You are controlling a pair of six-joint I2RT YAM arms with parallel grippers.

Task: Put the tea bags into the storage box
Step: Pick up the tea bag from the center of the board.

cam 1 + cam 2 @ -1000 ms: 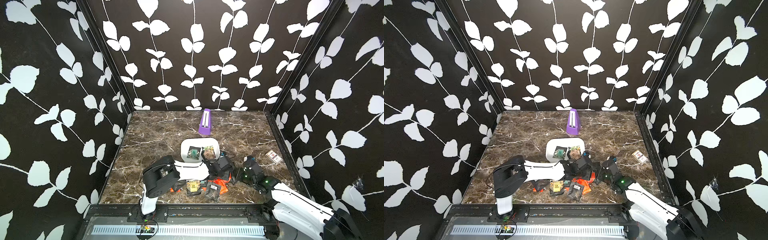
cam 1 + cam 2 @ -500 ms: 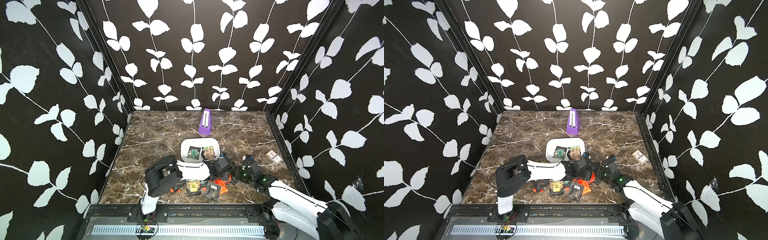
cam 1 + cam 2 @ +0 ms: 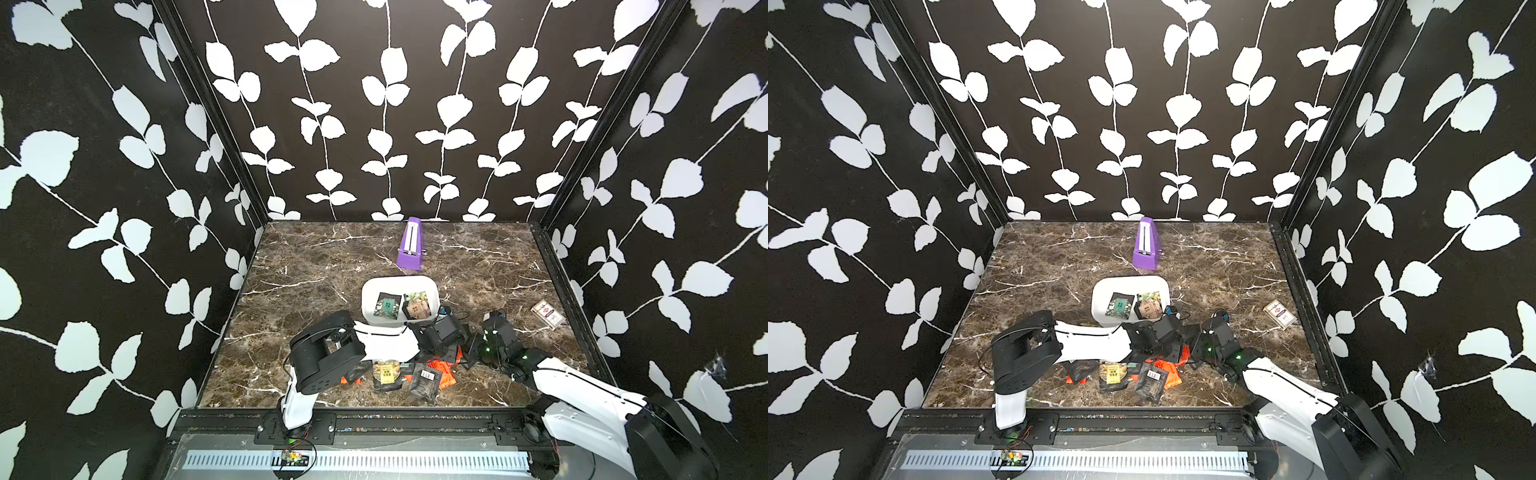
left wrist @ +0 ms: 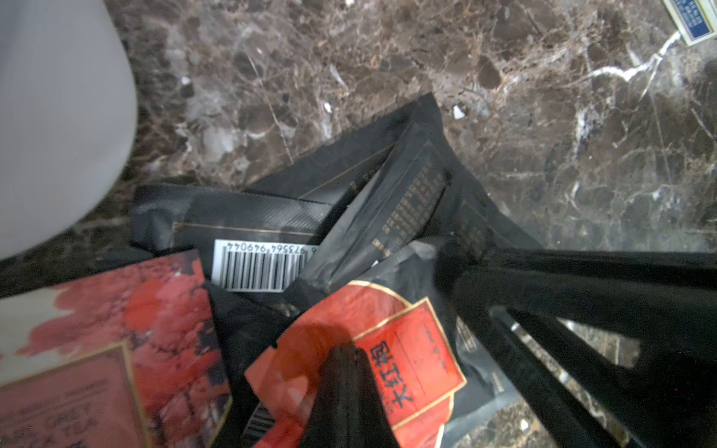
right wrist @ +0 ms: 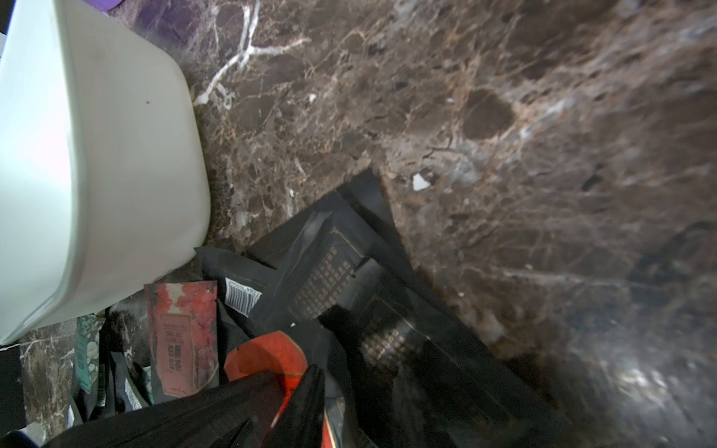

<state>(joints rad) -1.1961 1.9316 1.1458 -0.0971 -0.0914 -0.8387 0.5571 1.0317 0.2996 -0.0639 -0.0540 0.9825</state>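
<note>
Since both arms crowd one spot on the brown marble desk (image 3: 316, 266), a clash between them is the main risk. The white plastic rounded storage box (image 3: 398, 281) sits mid-desk and holds a green-faced sachet (image 3: 387, 305) and a tan-faced sachet (image 3: 417, 308). Its near wall is just beside the loose heap of flat foil tea bags (image 3: 426, 376), so a low carry could shove the light tub. The heap overlaps, so lifting one sachet may drag its neighbours.

The orange-red-faced black foil sachet (image 4: 411, 349) is at the heap, outside the box.
- **Left gripper (image 4: 341, 362):** jaws pressed together, apparently pinching that sachet's edge. The view is dark and the bite looks thin, so it could slip.
- **Right gripper (image 5: 295, 374):** jaws show a narrow gap with orange foil in it, and I cannot tell if they grip. If they do, a two-way pull could tear or drop the sachet.
</note>
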